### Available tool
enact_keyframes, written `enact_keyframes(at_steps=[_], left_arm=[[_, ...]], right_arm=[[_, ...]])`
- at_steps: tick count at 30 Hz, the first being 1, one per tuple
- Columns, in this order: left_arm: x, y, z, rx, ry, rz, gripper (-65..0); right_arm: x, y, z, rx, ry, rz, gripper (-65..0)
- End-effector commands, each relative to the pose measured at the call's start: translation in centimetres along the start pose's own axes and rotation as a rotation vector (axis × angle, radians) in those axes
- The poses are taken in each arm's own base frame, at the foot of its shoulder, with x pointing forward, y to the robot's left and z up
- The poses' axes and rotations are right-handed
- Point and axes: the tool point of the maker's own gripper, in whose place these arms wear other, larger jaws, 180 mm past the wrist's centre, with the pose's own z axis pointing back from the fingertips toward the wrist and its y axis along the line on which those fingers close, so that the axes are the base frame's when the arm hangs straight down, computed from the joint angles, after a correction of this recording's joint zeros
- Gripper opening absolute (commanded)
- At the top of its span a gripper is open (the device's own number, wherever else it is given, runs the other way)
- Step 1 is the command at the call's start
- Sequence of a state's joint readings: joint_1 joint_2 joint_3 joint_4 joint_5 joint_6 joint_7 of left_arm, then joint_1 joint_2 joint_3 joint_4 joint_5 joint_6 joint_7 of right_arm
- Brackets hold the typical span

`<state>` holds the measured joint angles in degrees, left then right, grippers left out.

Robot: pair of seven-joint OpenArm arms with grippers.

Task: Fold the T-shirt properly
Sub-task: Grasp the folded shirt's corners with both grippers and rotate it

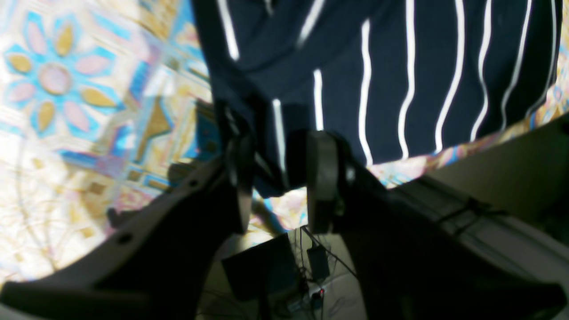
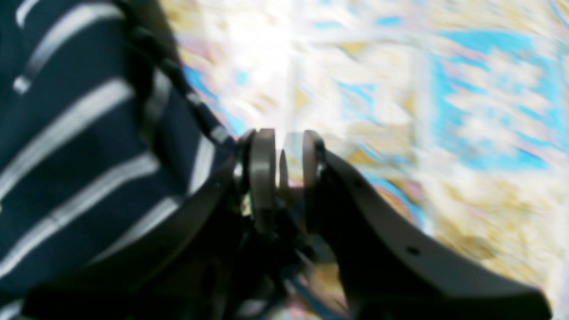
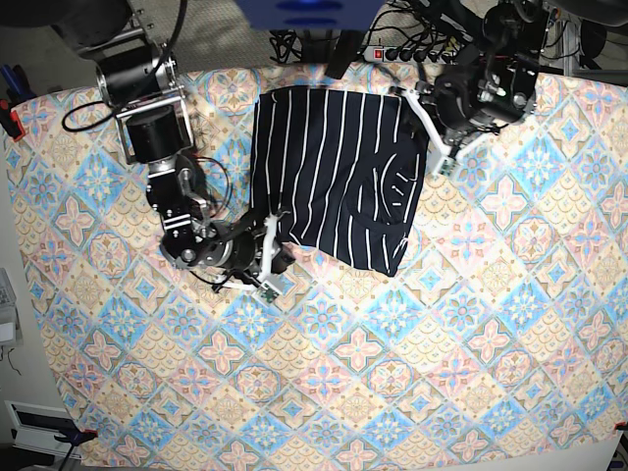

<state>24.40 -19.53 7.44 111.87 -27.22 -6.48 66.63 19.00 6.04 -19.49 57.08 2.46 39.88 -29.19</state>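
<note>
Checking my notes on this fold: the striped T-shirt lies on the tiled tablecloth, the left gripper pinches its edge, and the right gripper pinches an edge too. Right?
Yes. In the right wrist view the right gripper has the T-shirt's edge between its fingertips. The left gripper also pinches the shirt's edge.

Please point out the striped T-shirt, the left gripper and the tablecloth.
T-shirt (image 3: 334, 177): base view, middle of the striped cloth.
Left gripper (image 1: 280, 178): left wrist view, between the fingertips, closed on the shirt's edge.
Tablecloth (image 3: 442, 343): base view, a bare patterned part.
</note>
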Motion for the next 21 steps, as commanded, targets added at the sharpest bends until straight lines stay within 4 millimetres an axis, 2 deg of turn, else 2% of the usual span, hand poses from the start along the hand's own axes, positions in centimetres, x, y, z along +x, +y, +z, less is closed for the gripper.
enact_keyframes(at_steps=[1, 3, 8, 11, 15, 21], left_arm=[[0.4, -0.3, 0.0, -0.013, -0.016, -0.009, -46.6], [-0.3, -0.1, -0.7, -0.015, 0.013, 0.000, -46.9], [-0.4, 1.8, -2.4, 0.013, 0.051, 0.033, -47.2], [0.1, 3.3, -3.4, 0.034, 0.068, 0.056, -47.2], [2.1, 4.6, -3.8, 0.054, 0.044, 0.058, -47.2], [6.7, 7.1, -4.5, 0.093, -0.027, 0.074, -47.3]], right_arm=[[1.3, -0.9, 0.2, -0.010, -0.033, 0.001, -54.4], [0.8, -0.6, -0.1, 0.000, -0.020, -0.014, -54.4], [0.0, -0.3, -0.2, 0.005, -0.002, -0.019, -54.4], [-3.1, 0.3, 0.2, 0.009, 0.045, -0.039, -54.4], [-4.7, 0.7, 1.8, -0.007, 0.051, -0.009, -54.4], [-6.5, 2.0, 3.5, -0.017, 0.103, 0.040, -54.4]])
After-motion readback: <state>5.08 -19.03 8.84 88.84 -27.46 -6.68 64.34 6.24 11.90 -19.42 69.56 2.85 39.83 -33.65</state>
